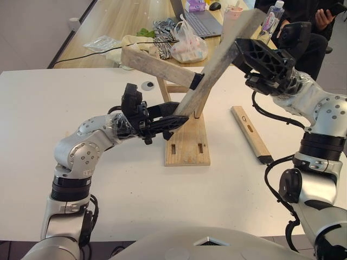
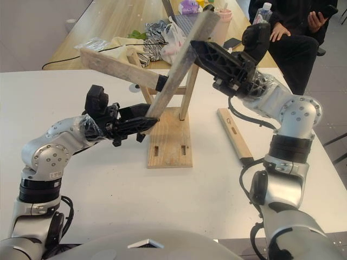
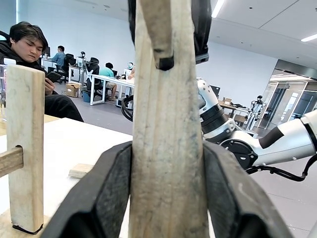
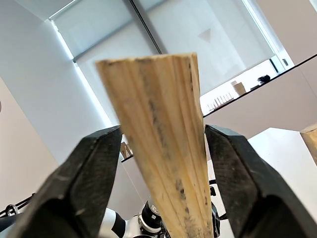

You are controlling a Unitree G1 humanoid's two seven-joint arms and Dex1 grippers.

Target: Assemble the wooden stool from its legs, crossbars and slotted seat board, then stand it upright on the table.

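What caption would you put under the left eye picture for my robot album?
Left gripper and right gripper hold a slanted wooden leg by the slotted seat board.

Left arm [image 1: 87, 142] low, elbow bent, forearm pointing inward across the table. Wrist roughly level. Left gripper [image 1: 178, 123] clamped on the lower end of the slanted leg [image 1: 217, 62], fingers [image 3: 99, 198] pressed against both faces of it. Right arm [image 1: 321, 111] raised, elbow at the side, forearm angled up and inward. Right gripper [image 1: 238, 51] sits high on the same leg near its upper end, fingers [image 4: 89, 183] flanking it on both sides, pinching it.
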